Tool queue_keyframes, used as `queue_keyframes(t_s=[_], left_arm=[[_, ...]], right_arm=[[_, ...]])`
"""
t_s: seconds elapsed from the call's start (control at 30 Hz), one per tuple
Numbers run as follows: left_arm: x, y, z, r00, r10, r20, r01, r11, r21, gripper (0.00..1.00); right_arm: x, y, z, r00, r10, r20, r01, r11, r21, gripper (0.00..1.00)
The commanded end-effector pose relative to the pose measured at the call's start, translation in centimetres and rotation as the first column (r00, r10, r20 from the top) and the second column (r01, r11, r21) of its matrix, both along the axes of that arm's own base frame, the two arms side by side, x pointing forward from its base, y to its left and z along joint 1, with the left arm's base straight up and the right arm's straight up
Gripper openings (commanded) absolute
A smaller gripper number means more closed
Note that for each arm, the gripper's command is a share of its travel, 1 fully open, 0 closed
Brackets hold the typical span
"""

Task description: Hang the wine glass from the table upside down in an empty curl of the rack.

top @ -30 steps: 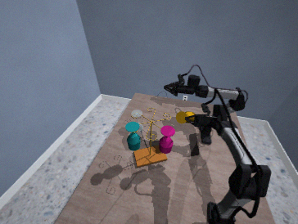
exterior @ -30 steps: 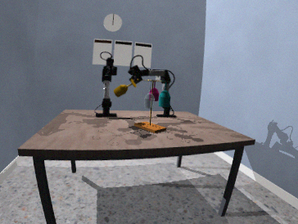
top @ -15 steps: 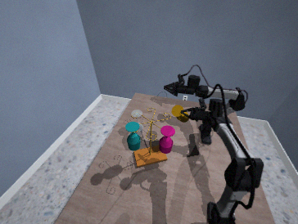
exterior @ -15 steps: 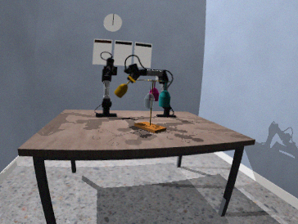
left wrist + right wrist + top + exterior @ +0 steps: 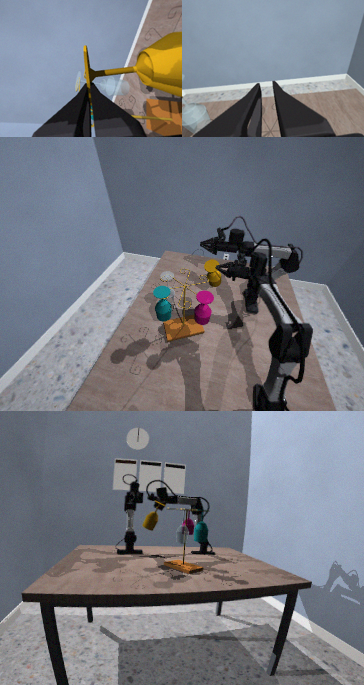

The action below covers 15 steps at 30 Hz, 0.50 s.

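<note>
The yellow wine glass point(image 5: 214, 279) point(image 5: 150, 521) point(image 5: 166, 64) is off the table, mouth down and tilted, beside the rack's curls. My left gripper point(image 5: 218, 268) point(image 5: 90, 87) is shut on its foot rim; the stem is free. My right gripper point(image 5: 201, 243) point(image 5: 266, 86) is slightly open and empty, behind the left one in the top view. The gold wire rack has an orange base point(image 5: 191, 330) point(image 5: 182, 566) point(image 5: 159, 117). Teal point(image 5: 163, 310) point(image 5: 201, 532), magenta point(image 5: 202, 314) point(image 5: 189, 526) and clear point(image 5: 181, 534) point(image 5: 119, 87) point(image 5: 194, 114) glasses hang on it. Yellow-to-wire contact cannot be told.
The wooden table point(image 5: 115, 387) point(image 5: 75, 578) carries the rack and both arm bases. In the top view the magenta glass hangs on the rack side toward the arms, the teal one on the far side. The two forearms run close together near the yellow glass.
</note>
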State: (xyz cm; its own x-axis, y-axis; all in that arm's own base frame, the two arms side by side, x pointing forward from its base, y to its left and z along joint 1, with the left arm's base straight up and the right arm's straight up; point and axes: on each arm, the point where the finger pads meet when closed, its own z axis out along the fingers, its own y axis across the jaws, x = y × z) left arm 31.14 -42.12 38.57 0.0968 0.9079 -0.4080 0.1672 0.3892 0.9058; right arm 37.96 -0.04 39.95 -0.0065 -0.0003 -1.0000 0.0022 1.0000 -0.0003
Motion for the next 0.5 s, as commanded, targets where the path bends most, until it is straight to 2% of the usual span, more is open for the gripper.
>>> queue_keyframes(t_s=[0.0,0.13,0.2,0.27,0.47], left_arm=[[1.7,-0.3,1.5,0.994,0.033,0.102,-0.043,0.994,0.100,0.00],[2.0,0.2,2.2,0.991,0.044,0.127,-0.062,0.987,0.145,0.00],[3.0,-0.5,0.3,0.990,0.056,0.129,-0.083,0.973,0.216,0.00],[3.4,-0.1,1.0,0.985,0.082,0.153,-0.110,0.977,0.180,0.00],[5.5,0.8,0.4,0.970,0.142,0.196,-0.192,0.945,0.265,0.00]], right_arm=[[-0.3,0.0,1.3,1.000,-0.002,0.031,0.002,1.000,-0.010,0.16],[-0.3,0.0,1.3,1.000,-0.002,0.031,0.002,1.000,-0.010,0.16],[-0.3,0.0,1.3,1.000,-0.002,0.031,0.002,1.000,-0.010,0.16],[-0.3,0.0,1.3,1.000,-0.002,0.031,0.002,1.000,-0.010,0.16],[-0.3,0.0,1.3,1.000,-0.002,0.031,0.002,1.000,-0.010,0.16]])
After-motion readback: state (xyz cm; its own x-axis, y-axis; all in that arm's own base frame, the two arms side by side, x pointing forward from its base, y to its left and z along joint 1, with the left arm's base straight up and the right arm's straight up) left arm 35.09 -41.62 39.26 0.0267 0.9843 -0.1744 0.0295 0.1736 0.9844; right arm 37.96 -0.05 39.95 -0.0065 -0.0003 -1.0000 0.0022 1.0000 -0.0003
